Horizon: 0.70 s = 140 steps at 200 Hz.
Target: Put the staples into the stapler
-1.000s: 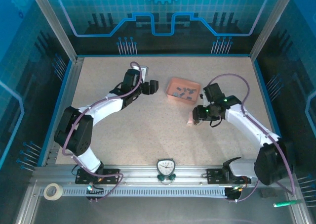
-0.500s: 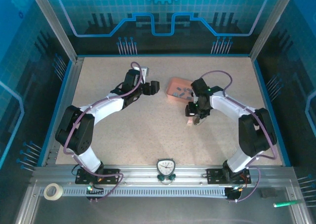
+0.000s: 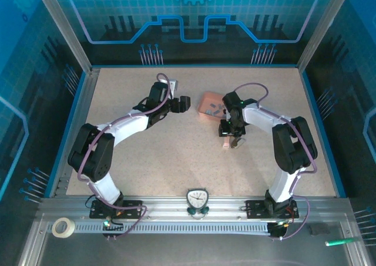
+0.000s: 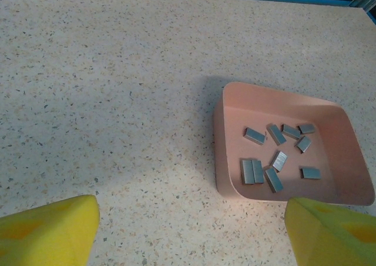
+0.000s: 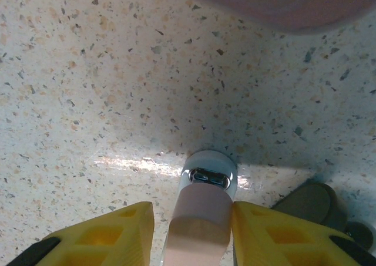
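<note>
Because we cannot tell whether our right gripper [image 5: 191, 213], narrowed about the stapler [image 5: 201, 219] on the table beside the tray [image 4: 220, 137], truly grips it, an uneven squeeze could topple it, while our left gripper [image 4: 191, 210] hovers wide near the staples [image 4: 276, 159] in that tray.

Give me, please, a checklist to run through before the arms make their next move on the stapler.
1. The stapler sits between the fingers of the right gripper: ok.
2. The right grip is firm on it: cannot tell; a thin gap shows beside one finger.
3. The left gripper is open: ok.
4. The staples lie loose in the tray, with nothing covering them: ok.
5. The stapler is opened for loading: cannot tell.
</note>
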{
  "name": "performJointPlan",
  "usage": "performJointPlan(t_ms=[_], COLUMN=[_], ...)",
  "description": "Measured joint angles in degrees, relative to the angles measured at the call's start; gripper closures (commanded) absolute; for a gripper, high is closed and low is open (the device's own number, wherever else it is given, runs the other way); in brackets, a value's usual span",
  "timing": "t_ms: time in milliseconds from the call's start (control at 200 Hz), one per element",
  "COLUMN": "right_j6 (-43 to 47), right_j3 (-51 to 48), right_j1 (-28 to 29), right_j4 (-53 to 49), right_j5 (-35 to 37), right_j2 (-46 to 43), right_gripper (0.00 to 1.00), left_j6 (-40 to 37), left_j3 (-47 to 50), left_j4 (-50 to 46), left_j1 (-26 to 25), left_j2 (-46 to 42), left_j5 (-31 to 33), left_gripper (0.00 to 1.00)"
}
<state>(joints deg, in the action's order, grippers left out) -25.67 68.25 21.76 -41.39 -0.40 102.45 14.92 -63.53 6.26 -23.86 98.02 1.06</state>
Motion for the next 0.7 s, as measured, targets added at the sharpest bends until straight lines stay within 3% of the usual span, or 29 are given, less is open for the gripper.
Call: performJointPlan(t_ms=[155, 360, 555, 700], right_j6=[0.4, 1.6, 7.9, 15.3], right_j3=[0.0, -2.2, -8.7, -13.7], right_j1=[0.0, 0.0, 0.0, 0.0], right_j4=[0.1, 2.0, 8.5, 16.4], right_j5=[0.9, 1.7, -0.7, -7.0], right_j2=[0.0, -2.3, -15.2, -26.3], right_gripper=[0.71, 0.75, 0.76, 0.81], left_j6=[0.0, 0.0, -3.4, -9.6], left_j3=[0.0, 0.0, 1.9, 4.7], left_j4=[0.0, 0.0, 0.5, 1.6], left_j1=[0.0, 0.0, 0.0, 0.0], left_j2=[0.0, -0.1, -4.9, -12.7], left_j5=[0.0, -0.1, -4.0, -10.4], left_gripper=[0.17, 0.18, 0.20, 0.22])
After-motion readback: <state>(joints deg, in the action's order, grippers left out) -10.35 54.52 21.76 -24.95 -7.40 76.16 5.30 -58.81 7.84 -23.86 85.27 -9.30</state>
